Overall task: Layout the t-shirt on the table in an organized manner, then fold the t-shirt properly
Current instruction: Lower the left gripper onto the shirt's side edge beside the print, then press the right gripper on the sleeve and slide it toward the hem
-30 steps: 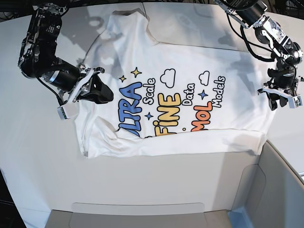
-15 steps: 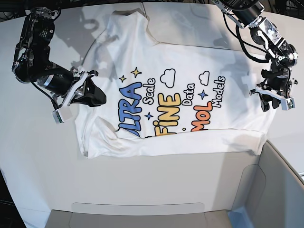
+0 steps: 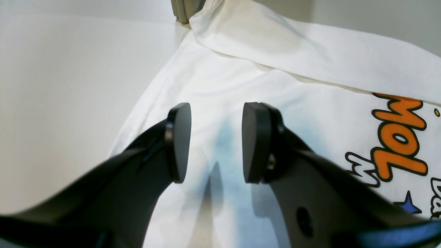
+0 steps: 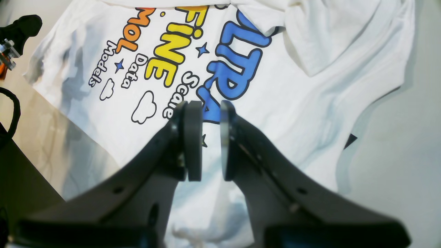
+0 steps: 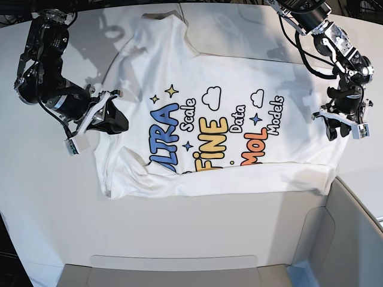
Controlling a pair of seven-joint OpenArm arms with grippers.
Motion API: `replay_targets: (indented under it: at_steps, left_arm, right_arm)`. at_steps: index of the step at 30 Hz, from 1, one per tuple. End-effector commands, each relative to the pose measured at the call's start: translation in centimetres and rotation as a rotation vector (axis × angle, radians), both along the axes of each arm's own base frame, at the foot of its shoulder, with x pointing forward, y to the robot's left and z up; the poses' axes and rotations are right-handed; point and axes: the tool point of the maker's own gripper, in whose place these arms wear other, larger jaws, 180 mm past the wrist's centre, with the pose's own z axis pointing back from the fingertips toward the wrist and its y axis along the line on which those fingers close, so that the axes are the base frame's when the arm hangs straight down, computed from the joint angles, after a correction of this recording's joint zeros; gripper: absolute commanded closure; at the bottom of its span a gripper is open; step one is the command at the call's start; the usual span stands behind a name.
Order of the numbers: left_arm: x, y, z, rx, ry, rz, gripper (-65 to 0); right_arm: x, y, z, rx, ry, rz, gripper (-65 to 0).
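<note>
Arms both hover over the t-shirt's edges, which lies print-up on the bench point(image 5: 48, 203), bottom edge folded over. Left end effector point(image 3: 215, 141) is part open, empty; right end effector point(image 4: 211, 139) is narrow, holding nothing. Grey bin point(image 5: 353, 239) crowds the near corner; one sleeve point(image 4: 324, 38) is still bunched, so regrasping looks next.

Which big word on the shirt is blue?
ULTRA, the big word on the t-shirt nearest the right gripper. FINE is yellow, MOL orange.
</note>
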Motion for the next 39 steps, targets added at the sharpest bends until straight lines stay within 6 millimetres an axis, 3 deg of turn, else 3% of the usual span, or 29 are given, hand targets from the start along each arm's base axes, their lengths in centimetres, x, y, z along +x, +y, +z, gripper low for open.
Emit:
replay_targets:
  at_steps: [1,5,8,39]
  left_arm:
    - [1.1,0.2,2.0,0.026,-0.062,-0.013,-25.3]
    - [2.2,-2.0,1.7,0.030,-0.052,-0.084,-25.3]
    - [2.4,-2.5,1.7,0.028,-0.051,-0.098,-25.3]
    - [2.6,-2.5,1.9,0.029,-0.057,-0.098,-25.3]
  right_arm:
    - [0.4,0.0,1.1,0.009,-0.044,0.003,-10.1]
    - [0.4,-0.1,1.2,0.008,-0.045,-0.001,-10.1]
    - [0.4,-0.1,1.2,0.008,-0.045,-0.001,-10.1]
    - [0.7,-0.1,1.4,0.008,-0.054,-0.001,-10.1]
